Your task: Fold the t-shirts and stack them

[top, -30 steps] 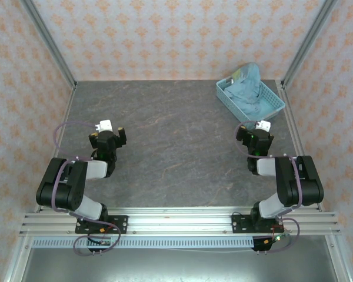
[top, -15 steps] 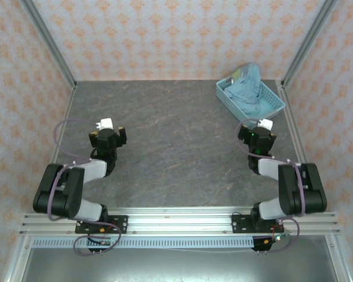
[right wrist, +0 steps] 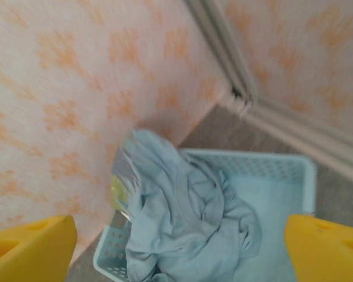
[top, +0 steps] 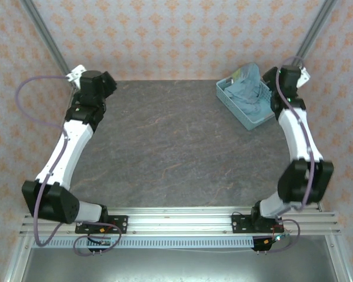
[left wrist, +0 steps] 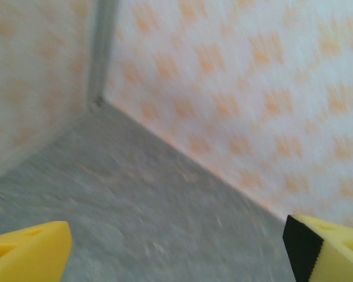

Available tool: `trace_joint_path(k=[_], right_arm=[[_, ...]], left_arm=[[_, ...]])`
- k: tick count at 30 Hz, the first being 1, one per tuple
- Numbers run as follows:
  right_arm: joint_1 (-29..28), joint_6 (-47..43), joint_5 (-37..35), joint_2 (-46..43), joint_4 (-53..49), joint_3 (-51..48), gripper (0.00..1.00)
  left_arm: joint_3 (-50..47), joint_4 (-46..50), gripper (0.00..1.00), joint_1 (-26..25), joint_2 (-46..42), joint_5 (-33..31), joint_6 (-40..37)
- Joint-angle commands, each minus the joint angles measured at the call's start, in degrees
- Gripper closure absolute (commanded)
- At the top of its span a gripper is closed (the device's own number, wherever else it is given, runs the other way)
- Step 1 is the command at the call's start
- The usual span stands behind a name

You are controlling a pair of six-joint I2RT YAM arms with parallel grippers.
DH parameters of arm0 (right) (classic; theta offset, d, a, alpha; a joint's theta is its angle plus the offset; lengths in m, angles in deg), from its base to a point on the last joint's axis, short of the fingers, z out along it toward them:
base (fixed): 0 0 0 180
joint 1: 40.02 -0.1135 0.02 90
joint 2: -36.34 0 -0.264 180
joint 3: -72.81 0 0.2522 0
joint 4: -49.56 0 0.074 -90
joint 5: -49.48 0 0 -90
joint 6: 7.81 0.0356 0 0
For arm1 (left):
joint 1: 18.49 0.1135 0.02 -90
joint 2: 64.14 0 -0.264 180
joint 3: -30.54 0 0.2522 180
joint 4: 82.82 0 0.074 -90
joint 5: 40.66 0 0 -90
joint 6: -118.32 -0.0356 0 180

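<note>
T-shirts (right wrist: 182,217) lying crumpled in lattice basket (right wrist: 282,170), far right desk (top: 165,147) corner; right gripper (right wrist: 176,247) hovering above, spread wide; left gripper (left wrist: 176,252) wide, empty. Risk: pinching rim with cloth, dragging basket.

2 grippers have swung far out — left gripper (top: 106,84) leftward, right gripper (top: 270,77) by basket (top: 233,105).

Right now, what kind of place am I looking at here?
Likely a robot test cell, not a home: patterned panel walls box in a dark table, and a plastic basket holds crumpled t-shirts.
</note>
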Motion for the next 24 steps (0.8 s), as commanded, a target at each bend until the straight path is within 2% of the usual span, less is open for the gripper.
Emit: trace_joint_path(k=[1, 8, 14, 17, 19, 20, 21, 23, 24], right_arm=[[0.35, 3.55, 11.51, 12.65, -14.35, 8.27, 0.10], [0.35, 5.79, 17.48, 32.08, -19.67, 23.33, 0.12], [0.24, 10.18, 19.53, 40.89, -18.12, 28.17, 0.25], [0.21, 11.56, 19.91, 43.32, -17.28, 30.05, 0.43], [0.34, 11.86, 19.49, 43.65, -16.78, 30.83, 0.67], [0.31, 11.73, 18.66, 42.86, -16.33, 30.81, 0.82], [0.27, 11.49, 17.27, 41.30, -15.10, 29.88, 0.91], [0.25, 10.77, 14.25, 36.02, -10.81, 26.37, 1.00], [0.20, 10.17, 12.45, 33.07, -9.06, 25.09, 1.00]], left_arm=[[4.32, 9.94, 0.11, -5.05, 5.84, 13.66, 2.28], [7.75, 6.48, 0.13, -14.83, 8.43, 21.84, 2.08], [8.37, 5.41, 0.13, -19.85, 8.38, 22.64, 3.58], [8.67, 6.40, 0.15, -21.13, 8.61, 22.07, 3.58], [8.48, 6.81, 0.16, -21.42, 8.35, 21.69, 3.67], [8.30, 6.94, 0.18, -21.40, 8.06, 21.42, 3.75], [8.12, 7.17, 0.19, -21.42, 7.77, 20.97, 3.76], [8.12, 7.54, 0.20, -21.42, 7.19, 20.30, 3.63], [8.12, 7.72, 0.21, -21.42, 6.97, 20.12, 3.51]])
